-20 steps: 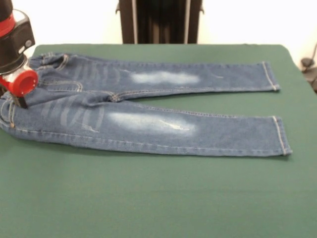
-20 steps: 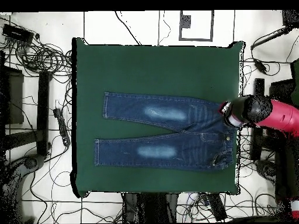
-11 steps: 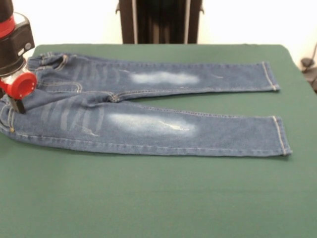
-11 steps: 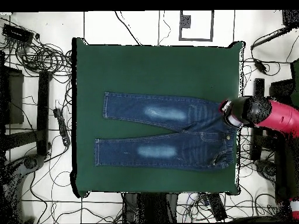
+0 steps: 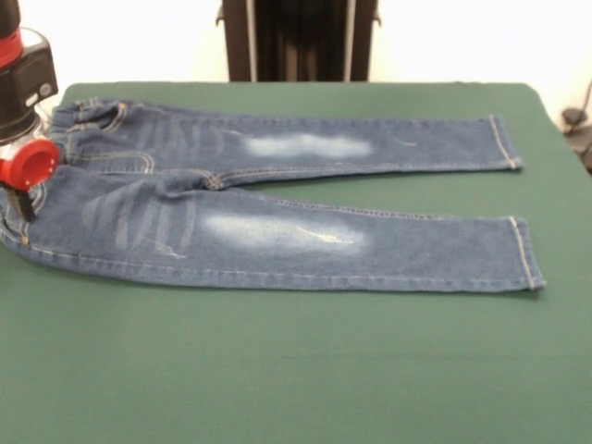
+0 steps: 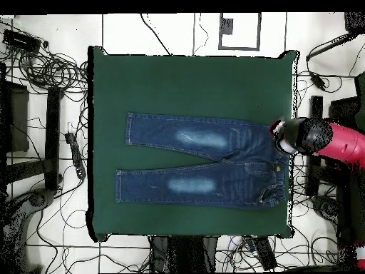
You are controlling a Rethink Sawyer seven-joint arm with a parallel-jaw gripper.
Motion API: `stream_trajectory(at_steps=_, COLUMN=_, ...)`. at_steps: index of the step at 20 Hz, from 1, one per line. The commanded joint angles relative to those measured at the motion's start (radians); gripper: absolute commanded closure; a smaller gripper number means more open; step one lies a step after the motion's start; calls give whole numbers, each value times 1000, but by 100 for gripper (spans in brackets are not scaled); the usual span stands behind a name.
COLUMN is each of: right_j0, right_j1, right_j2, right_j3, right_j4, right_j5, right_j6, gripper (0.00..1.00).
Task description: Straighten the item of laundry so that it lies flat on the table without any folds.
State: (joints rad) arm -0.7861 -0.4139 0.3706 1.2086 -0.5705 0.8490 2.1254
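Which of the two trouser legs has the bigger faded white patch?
On the jeans, the front view's nearer leg, towards the picture's bottom. Its whitish patch is broader and carries pale scratch marks; the far leg's patch is slimmer.

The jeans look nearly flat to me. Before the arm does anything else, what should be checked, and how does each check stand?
1. Both legs of the jeans straight, cuffs unfolded: ok.
2. Waistband end flat: not ok, slightly bunched under the gripper.
3. Whole garment on the table, inside its edges: ok.
4. Gripper clear of the denim: cannot tell; it sits at the waistband.
5. Jaws open or shut: cannot tell.
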Motion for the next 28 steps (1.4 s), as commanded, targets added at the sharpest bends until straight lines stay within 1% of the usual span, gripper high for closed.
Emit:
stream_trajectory(at_steps=1, right_j0=35, right_j1=12, right_j2=55, right_j3=72, right_j4=-28, right_j5=-70, right_j6=-170, gripper=100)
stream_trajectory(at_steps=8, right_j0=43, right_j1=41, right_j2=58, right_j3=39, right_j4=-39, right_j5=-44, right_j6=-209, gripper=100)
stream_trajectory(at_steps=16, right_j0=60, right_j1=81, right_j2=51, right_j3=28, right_j4=-50, right_j5=-65, right_j6=-171, gripper=100)
stream_trajectory(at_steps=22, right_j0=68, right_j1=84, right_j2=43, right_j3=46, right_j4=-63, right_j5=-84, right_j6=-134, gripper=100)
stream_trajectory(at_steps=28, right_j0=70, right_j1=133, right_j2=57, right_j3=-11, right_j4=-73, right_j5=-38, right_j6=-197, gripper=100)
